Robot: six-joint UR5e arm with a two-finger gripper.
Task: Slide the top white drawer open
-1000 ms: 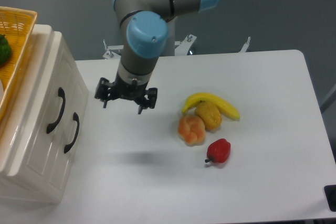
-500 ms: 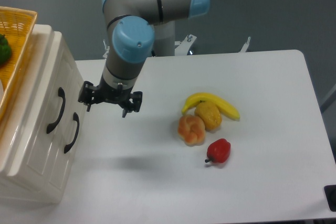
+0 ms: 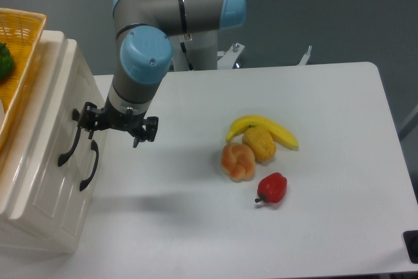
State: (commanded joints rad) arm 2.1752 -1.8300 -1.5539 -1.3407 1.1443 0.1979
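Gripper (image 3: 112, 127) spread wide, holding nothing, left finger (image 3: 85, 117) right at the black handle (image 3: 69, 140) of the top drawer (image 3: 49, 135), contact unclear. Drawer shut, at the left edge under a wicker basket (image 3: 18, 63). Near the middle of the table (image 3: 339, 135): banana (image 3: 271, 128), pepper (image 3: 273, 188).

Light: bright and even, coming from overhead; nothing dim
Shadows: soft grey smudge on the table (image 3: 326, 129) under the arm (image 3: 140, 70)
Glare: mild sheen on the cabinet (image 3: 39, 181)
Focus: kinda soft overall
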